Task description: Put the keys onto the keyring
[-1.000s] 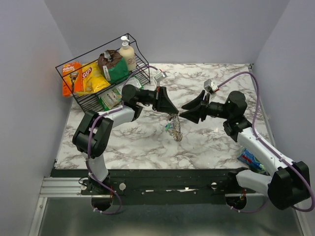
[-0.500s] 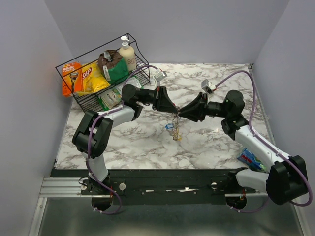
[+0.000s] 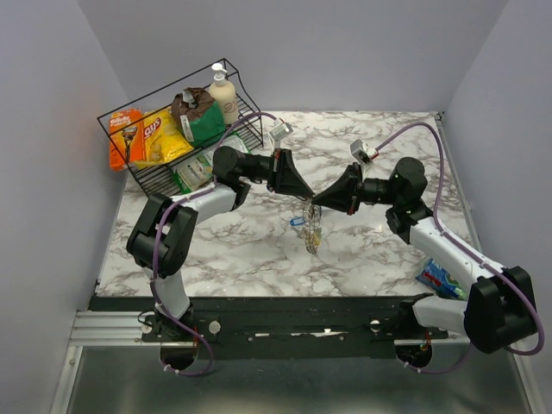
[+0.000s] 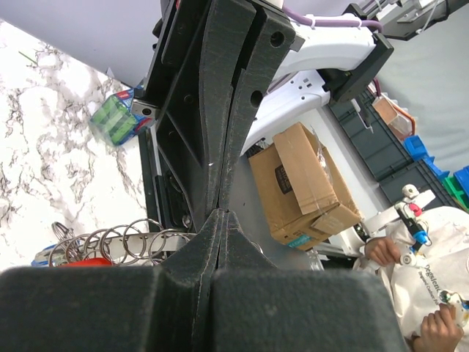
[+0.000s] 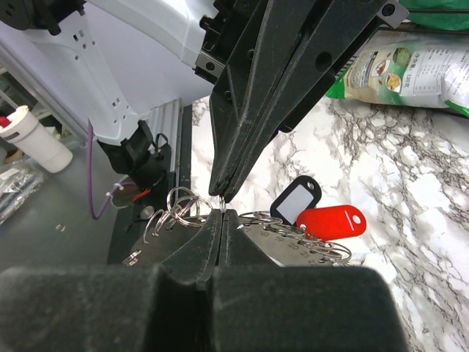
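My left gripper and right gripper meet tip to tip above the middle of the marble table. Both are shut, and a thin silver loop of the keyring is pinched between the two sets of tips. A bunch of wire rings hangs below it, with a numbered metal strip, a red plastic tag and a black-framed tag. From above the bunch dangles just over the table. A small blue piece is at its left. I cannot single out the keys.
A black wire basket holding snack packs and a lotion bottle stands at the back left. A green and blue packet lies near the right front edge. A printed food pouch lies behind the grippers.
My right gripper has gone from open to shut. The hanging bunch has swung a little. The left arm has barely moved.
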Robot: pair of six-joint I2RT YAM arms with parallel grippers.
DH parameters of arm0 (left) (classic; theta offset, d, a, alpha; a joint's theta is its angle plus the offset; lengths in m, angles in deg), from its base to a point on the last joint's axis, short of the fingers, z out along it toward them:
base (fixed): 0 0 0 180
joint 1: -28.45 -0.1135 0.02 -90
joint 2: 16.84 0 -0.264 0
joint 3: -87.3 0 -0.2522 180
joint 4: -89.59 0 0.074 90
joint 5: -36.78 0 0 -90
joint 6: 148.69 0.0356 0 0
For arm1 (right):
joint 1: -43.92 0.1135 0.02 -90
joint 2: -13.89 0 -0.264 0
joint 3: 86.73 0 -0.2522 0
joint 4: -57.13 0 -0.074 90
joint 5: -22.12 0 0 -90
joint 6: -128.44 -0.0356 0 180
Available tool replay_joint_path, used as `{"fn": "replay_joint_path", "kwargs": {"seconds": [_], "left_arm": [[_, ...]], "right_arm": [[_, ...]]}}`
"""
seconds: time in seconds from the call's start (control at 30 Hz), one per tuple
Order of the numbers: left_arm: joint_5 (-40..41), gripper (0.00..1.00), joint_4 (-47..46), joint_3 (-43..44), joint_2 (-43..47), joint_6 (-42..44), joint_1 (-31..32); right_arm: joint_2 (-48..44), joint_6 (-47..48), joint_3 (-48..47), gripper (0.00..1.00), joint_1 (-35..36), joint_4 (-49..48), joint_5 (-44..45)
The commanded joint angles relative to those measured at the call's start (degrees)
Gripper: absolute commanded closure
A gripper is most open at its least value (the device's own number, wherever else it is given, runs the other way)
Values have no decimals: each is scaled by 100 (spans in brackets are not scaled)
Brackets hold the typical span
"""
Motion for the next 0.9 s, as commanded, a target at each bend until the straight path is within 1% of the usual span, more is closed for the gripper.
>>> {"fn": "replay_joint_path", "kwargs": {"seconds": [0.0, 0.1, 0.2, 0.23, 0.33, 0.37, 0.43, 0.47, 0.5, 0.57, 0.6, 0.67, 0.7, 0.73, 0.8, 0.83, 0.87], "left_arm": [[3, 100, -2196, 175, 256, -16, 78], [99, 100, -2065, 131, 318, 115, 78], [196, 100, -1460, 131, 379, 616, 60], [240, 100, -1266, 105, 414, 965, 60], [459, 100, -283, 17, 581, 1651, 51], [651, 99, 573, -1, 747, 2394, 51], [924, 91, 1631, -27, 958, 3215, 60], [1108, 90, 2767, -19, 1168, 4141, 60], [1406, 85, 3196, 8, 1258, 4455, 69], [1610, 77, 3899, 69, 1407, 4834, 78], [1768, 69, 4051, 96, 1417, 5053, 78], [1901, 62, 4498, 157, 1469, 5257, 78], [1962, 50, 4614, 166, 1522, 5345, 78], [2119, 46, 4746, 184, 1548, 5537, 86], [2305, 36, 5377, 245, 1654, 5888, 139], [2523, 34, 5650, 358, 1680, 6299, 165], [2621, 33, 6244, 446, 1715, 6512, 192]], "right_arm": [[-111, -40, -50, 99, -30, -163, 149], [-225, 3, -50, 99, -30, -66, 228], [-331, 56, -6, 99, -22, -13, 264], [-340, 65, 11, 99, -30, -4, 281], [-410, 118, 29, 99, -22, 92, 308], [-419, 144, 38, 99, -30, 119, 308], [-489, 153, 64, 99, -22, 145, 325], [-507, 170, 73, 99, -22, 171, 351], [-524, 188, 82, 99, -22, 189, 360], [-551, 188, 82, 99, -22, 198, 360], [-559, 188, 91, 99, -22, 207, 369], [-560, 197, 99, 99, -22, 207, 369], [-577, 206, 91, 99, -22, 250, 387], [-586, 223, 82, 99, -22, 312, 404], [-595, 372, 3, 99, -22, 469, 430], [-603, 416, -23, 99, -30, 644, 457], [-604, 451, -41, 99, -22, 698, 492]]}}
